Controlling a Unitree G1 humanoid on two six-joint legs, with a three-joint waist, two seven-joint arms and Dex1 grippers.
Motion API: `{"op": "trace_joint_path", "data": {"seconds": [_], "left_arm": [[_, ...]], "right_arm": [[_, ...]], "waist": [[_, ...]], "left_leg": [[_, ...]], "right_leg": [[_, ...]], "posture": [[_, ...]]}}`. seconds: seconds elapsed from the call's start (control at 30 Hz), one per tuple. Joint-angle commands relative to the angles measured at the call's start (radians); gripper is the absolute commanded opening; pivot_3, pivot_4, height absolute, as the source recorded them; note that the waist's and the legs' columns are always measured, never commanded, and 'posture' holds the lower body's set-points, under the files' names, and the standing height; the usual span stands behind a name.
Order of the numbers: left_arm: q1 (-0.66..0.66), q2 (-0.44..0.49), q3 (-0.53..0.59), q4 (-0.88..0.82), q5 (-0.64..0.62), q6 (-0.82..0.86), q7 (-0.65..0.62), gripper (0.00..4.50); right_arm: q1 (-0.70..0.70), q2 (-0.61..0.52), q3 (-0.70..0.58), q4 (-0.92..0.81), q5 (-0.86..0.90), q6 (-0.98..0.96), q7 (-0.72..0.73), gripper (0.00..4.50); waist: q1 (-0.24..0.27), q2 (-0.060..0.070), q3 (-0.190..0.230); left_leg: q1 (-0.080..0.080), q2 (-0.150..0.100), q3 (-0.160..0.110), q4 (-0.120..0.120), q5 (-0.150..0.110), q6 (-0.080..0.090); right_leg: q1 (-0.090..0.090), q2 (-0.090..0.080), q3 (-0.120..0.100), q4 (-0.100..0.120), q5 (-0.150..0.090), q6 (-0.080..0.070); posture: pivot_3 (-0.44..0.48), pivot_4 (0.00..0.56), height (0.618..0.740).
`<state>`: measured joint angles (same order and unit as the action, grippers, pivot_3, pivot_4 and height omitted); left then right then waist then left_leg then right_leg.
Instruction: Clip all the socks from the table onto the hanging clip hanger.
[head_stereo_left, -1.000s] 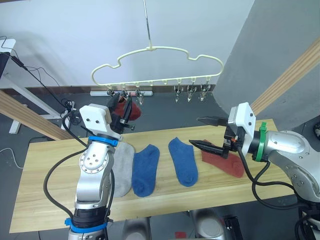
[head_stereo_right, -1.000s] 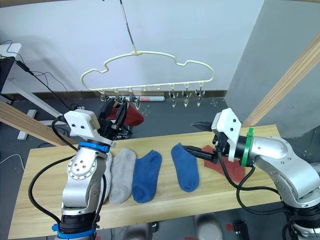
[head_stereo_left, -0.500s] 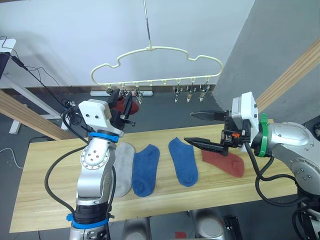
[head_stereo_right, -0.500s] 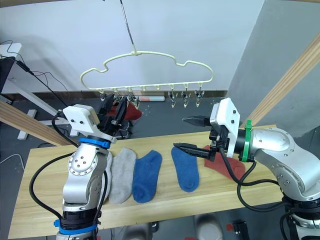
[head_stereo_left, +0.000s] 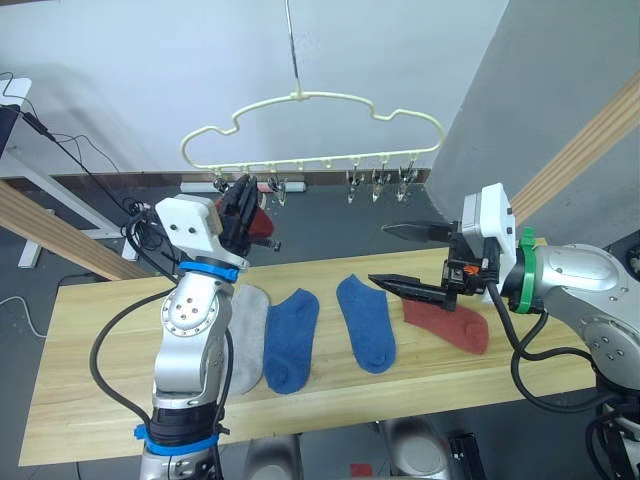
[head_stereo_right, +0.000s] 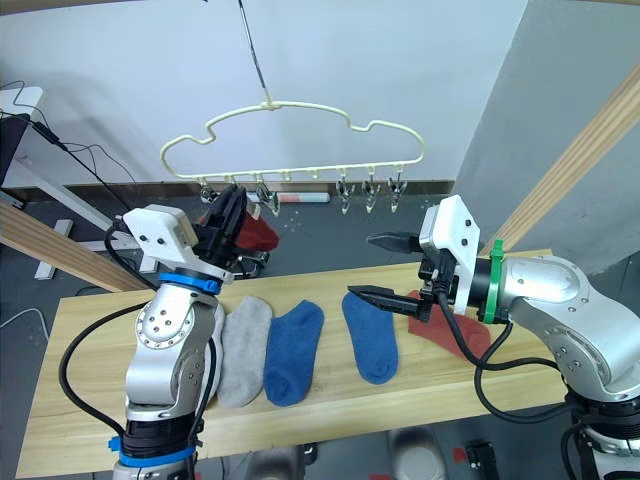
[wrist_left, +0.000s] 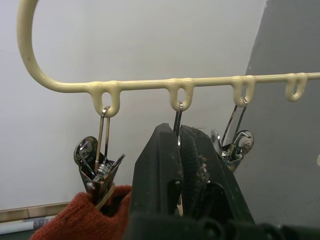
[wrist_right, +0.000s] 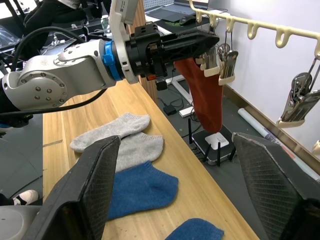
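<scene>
The left gripper (wrist_left: 180, 165) was up at the clip hanger (head_stereo_left: 310, 98), its black fingers pressed together with a clip's wire loop running down between them, so it looked clamped on that second clip. Just beside it, a rust-red sock (wrist_right: 205, 97) dangled from the neighbouring metal clip (wrist_left: 97, 172), knit and limp, its cuff caught in the steel. My read: the first sock was going up, and the grip on the fabric wanted checking before letting go.

Across from it, the right gripper (head_stereo_left: 405, 258) hovered over the table (head_stereo_left: 90, 370) with its two fingers spread wide and nothing between them. Directly below lay the second rust-red sock (head_stereo_left: 448, 322), flat on the pale grained planks. Further toward the left arm lay two blue socks (head_stereo_left: 330, 330) and two light grey socks (wrist_right: 117, 137), all soft ribbed ankle shapes. Next call, likely: drop onto the red one and pinch its cuff. The hanger itself was thin cream wire, wavy like a cloud.
</scene>
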<state>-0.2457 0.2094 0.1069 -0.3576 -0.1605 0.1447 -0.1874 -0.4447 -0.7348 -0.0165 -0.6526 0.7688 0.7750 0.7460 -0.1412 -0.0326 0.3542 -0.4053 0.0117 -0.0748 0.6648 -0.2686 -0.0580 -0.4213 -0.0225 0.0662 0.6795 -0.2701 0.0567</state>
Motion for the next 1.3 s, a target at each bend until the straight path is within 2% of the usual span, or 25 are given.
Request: {"op": "trace_joint_path", "data": {"seconds": [0.03, 0.2, 0.23, 0.3, 0.37, 0.5, 0.73, 0.97, 1.07, 1.3], "left_arm": [[0.009, 0.006, 0.017, -0.046, -0.012, -0.008, 0.000, 0.01], [0.012, 0.013, 0.020, -0.060, -0.013, 0.010, 0.001, 0.01], [0.013, 0.015, 0.024, -0.063, -0.015, 0.014, 0.000, 0.00], [0.012, 0.022, 0.029, -0.073, -0.016, 0.028, -0.003, 0.00], [0.014, 0.029, 0.031, -0.082, -0.017, 0.038, -0.007, 0.00], [0.014, 0.036, 0.031, -0.099, -0.025, 0.058, -0.007, 0.00], [0.010, 0.048, 0.030, -0.114, -0.044, 0.088, -0.013, 0.00], [0.003, 0.057, 0.036, -0.115, -0.058, 0.098, -0.023, 0.00], [-0.003, 0.063, 0.050, -0.119, -0.080, 0.102, -0.031, 0.00], [-0.012, 0.066, 0.069, -0.144, -0.181, 0.172, -0.052, 0.00]], "right_arm": [[0.015, -0.015, -0.014, -0.025, -0.001, -0.022, 0.015, 3.77], [0.148, -0.040, 0.030, 0.023, -0.179, -0.045, -0.082, 3.77], [0.192, -0.036, 0.040, 0.039, -0.227, -0.072, -0.105, 4.11], [0.255, -0.027, 0.057, 0.068, -0.319, -0.125, -0.149, 4.48], [0.299, 0.012, 0.073, 0.116, -0.402, -0.156, -0.226, 4.48], [0.373, 0.076, 0.126, 0.251, -0.521, -0.283, -0.257, 4.48], [0.368, 0.197, 0.187, 0.523, -0.652, -0.496, -0.268, 4.48], [0.302, 0.268, 0.177, 0.726, -0.665, -0.497, -0.240, 4.48], [0.290, 0.287, 0.159, 0.765, -0.657, -0.484, -0.235, 3.92], [0.316, 0.284, 0.162, 0.764, -0.682, -0.494, -0.206, 1.53]], "waist": [[0.000, 0.000, 0.000], [0.003, -0.001, 0.000], [0.003, -0.001, 0.000], [0.004, -0.001, 0.000], [0.002, -0.001, 0.000], [0.001, -0.001, 0.000], [0.001, -0.001, 0.000], [0.003, -0.001, 0.000], [0.003, -0.001, 0.000], [0.005, -0.001, -0.001]], "left_leg": [[0.000, 0.000, 0.000, 0.000, 0.000, 0.000], [0.000, 0.000, 0.000, 0.000, 0.000, 0.000], [0.000, 0.000, 0.000, 0.000, 0.000, 0.000], [0.000, 0.000, 0.000, 0.000, 0.000, 0.000], [0.000, 0.000, 0.001, 0.000, 0.000, 0.000], [0.003, 0.001, 0.002, -0.001, 0.000, 0.000], [0.004, 0.001, 0.003, -0.001, 0.000, 0.000], [0.004, 0.001, 0.003, -0.001, 0.000, 0.000], [0.004, 0.001, 0.003, -0.001, 0.000, 0.000], [0.004, 0.001, 0.003, -0.001, 0.000, 0.000]], "right_leg": [[0.000, 0.000, 0.000, 0.000, 0.000, 0.000], [0.000, 0.000, 0.000, 0.000, 0.000, 0.000], [0.000, 0.000, 0.000, -0.001, 0.000, 0.000], [0.000, 0.000, 0.000, 0.000, 0.000, 0.000], [0.000, 0.000, 0.001, 0.000, 0.000, 0.000], [0.001, 0.001, 0.003, 0.000, 0.000, 0.000], [0.001, 0.001, 0.004, 0.001, 0.000, 0.000], [0.001, 0.001, 0.005, 0.001, 0.000, 0.000], [0.001, 0.001, 0.004, 0.001, 0.000, 0.000], [0.002, 0.001, 0.004, 0.001, 0.000, 0.000]], "posture": [[-0.261, 0.332, 0.737], [-0.253, 0.338, 0.737], [-0.253, 0.338, 0.737], [-0.244, 0.351, 0.737], [-0.244, 0.351, 0.737], [-0.224, 0.363, 0.737], [-0.218, 0.365, 0.737], [-0.200, 0.361, 0.737], [-0.193, 0.357, 0.737], [-0.188, 0.352, 0.737]]}}
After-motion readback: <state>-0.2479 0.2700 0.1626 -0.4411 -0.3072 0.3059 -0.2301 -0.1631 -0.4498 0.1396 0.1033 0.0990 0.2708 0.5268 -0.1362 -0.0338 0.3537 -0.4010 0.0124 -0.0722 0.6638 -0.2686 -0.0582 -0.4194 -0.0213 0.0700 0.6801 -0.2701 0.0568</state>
